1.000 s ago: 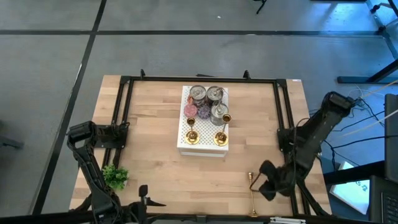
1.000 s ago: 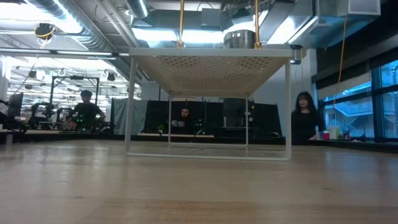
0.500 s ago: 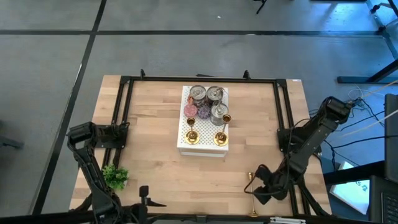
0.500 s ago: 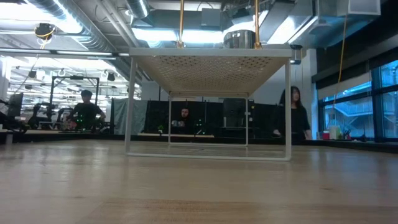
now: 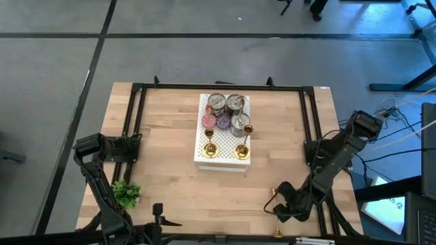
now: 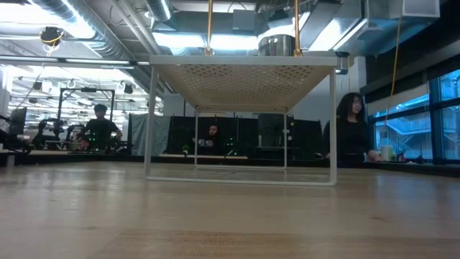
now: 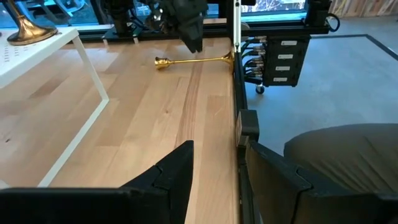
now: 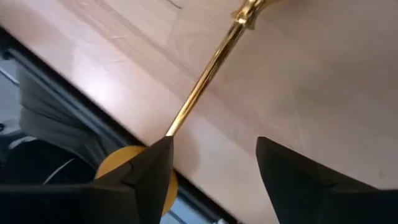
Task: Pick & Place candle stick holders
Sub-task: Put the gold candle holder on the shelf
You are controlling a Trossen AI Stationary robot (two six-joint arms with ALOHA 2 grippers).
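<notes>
Right gripper [image 5: 281, 209] low over near right part of table [image 5: 170, 170], dark fingers [image 8: 292, 180] spread apart, nothing between them; also seen from left wrist view as dark wedge-shaped mass [image 7: 186, 25] above wood. Fallen candle stick holder [image 5: 276, 214] lying flat on bare wood just beside and under gripper: thin polished gold stem, small cup end pointing toward table middle, round flared base [image 8: 134, 177] at near table edge, partly hidden behind one finger in right wrist view. Stem [image 8: 205, 81] runs straight, shiny, with small knob near cup end. Not gripped.

Further out, white perforated metal rack [image 5: 223, 158] at table centre, thin white legs, mesh top seen from beneath in low view [image 6: 244, 79]. On rack: two upright candle stick holders [image 5: 210, 148] and [image 5: 242, 148], brass, flared round bases on near side of rack, narrow stems, small cups on top. Behind them three round silver tins [image 5: 226, 103], ridged shiny lids, close together, plus small pink and purple discs [image 5: 208, 121].

Table of pale wood planks, visible grain, black metal frame [image 5: 136, 122] around working area.

Left gripper [image 7: 186, 180] parked at near left corner, fingers apart, nothing held. Small green artificial plant [image 5: 126, 192] beside left arm.

People [image 6: 348, 129] visible in room beyond table in low view
</notes>
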